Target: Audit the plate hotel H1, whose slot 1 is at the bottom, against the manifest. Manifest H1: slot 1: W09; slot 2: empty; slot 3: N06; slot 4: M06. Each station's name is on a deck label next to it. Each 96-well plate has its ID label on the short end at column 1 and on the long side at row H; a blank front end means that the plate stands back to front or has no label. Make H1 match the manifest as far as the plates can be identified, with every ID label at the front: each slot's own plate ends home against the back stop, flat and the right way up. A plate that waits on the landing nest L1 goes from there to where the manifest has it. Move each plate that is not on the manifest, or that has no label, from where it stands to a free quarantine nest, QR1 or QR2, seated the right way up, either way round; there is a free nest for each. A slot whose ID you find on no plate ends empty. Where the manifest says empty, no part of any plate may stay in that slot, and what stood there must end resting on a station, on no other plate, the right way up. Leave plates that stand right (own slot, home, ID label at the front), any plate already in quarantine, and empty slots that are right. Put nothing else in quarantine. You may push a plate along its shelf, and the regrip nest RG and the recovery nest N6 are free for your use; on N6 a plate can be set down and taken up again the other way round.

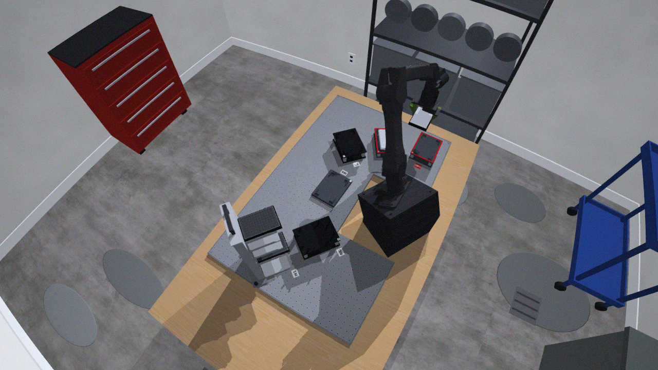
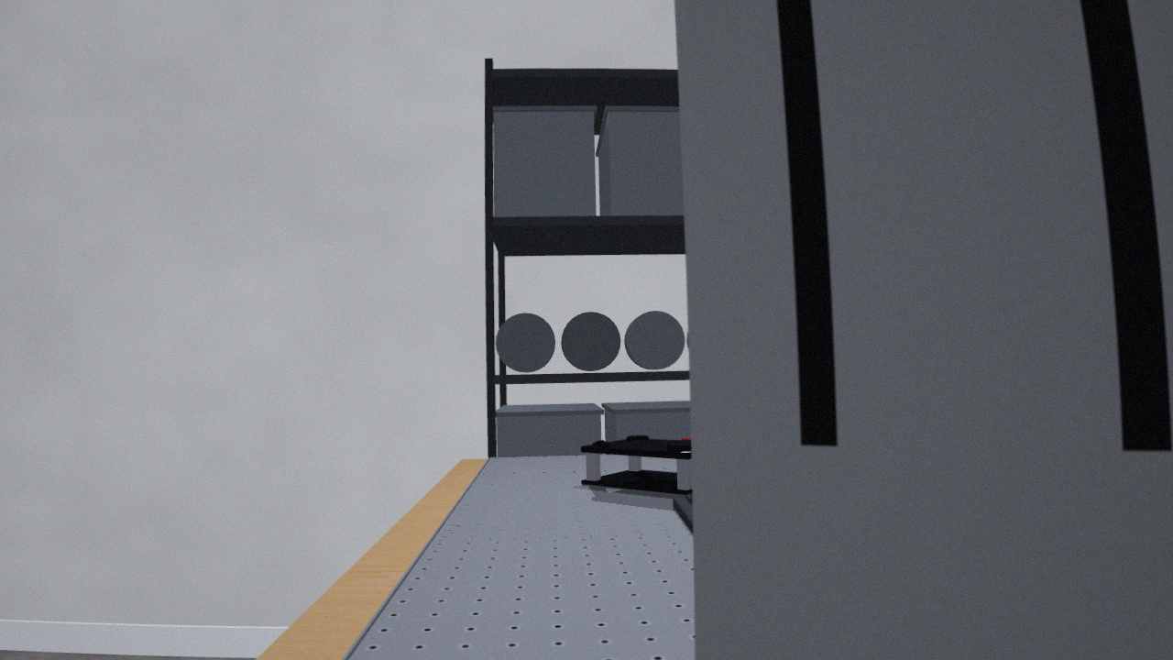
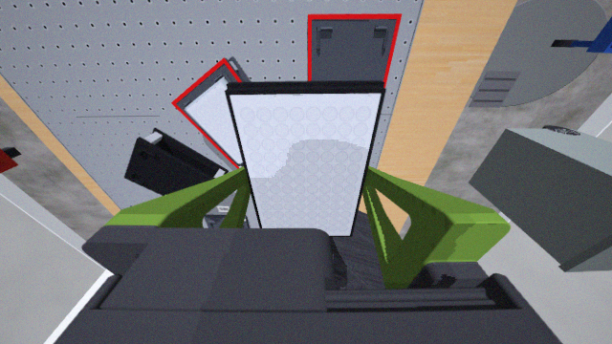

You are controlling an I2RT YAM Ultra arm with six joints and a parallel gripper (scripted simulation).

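The gray perforated deck is my landmark here. At its near-left corner stands the plate hotel, with a dark well plate on its top shelf. The black arm rises from its pedestal on the deck's right side and reaches over the far end. Up there sit 2 red-rimmed quarantine nests: the left one has a white plate in it, the right one shows its bare dark floor. The gripper hangs high above that far end, green fingers pinching the long sides of a white plate, held up off the deck above the right nest.
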